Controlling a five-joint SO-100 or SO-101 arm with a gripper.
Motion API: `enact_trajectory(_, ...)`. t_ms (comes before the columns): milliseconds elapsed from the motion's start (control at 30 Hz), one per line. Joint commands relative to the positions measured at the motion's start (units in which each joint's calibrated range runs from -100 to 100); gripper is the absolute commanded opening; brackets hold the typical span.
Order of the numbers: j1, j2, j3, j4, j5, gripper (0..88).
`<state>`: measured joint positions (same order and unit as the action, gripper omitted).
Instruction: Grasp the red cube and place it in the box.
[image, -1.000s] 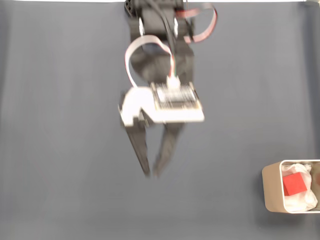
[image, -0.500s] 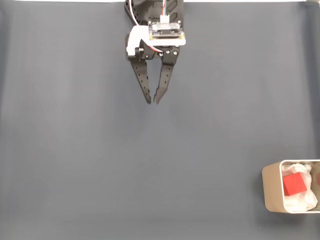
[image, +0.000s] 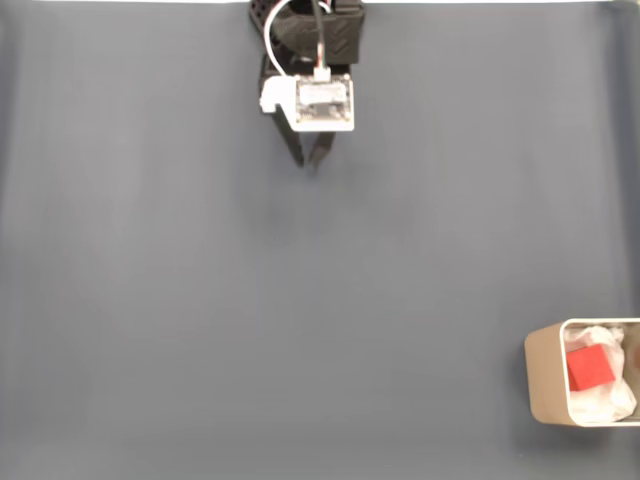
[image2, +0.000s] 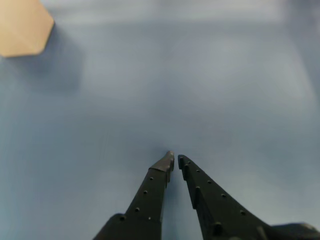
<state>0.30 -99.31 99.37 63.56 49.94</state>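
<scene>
Pulling back, I've tucked the gripper (image: 311, 161) down toward the arm's base since a second ago, fingers nearly together and holding nothing. Well away from the fingertips, the red cube (image: 588, 367) sits in the box (image: 545, 375), so I judge the placing done.

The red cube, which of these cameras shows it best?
The fixed view. From above, the red cube is seen lying on the white lining inside the box at the lower right edge. In the wrist view, a beige corner at the top left may be the box; its inside is hidden.
</scene>
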Motion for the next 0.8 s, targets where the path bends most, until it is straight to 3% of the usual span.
enact_trajectory(0,-0.65,-0.61,0.45,6.11,-0.15,0.0)
enact_trajectory(267,-0.65,-0.61,0.45,12.09,0.24,0.0)
enact_trajectory(767,-0.01,-0.61,0.45,12.34,-0.88,0.2)
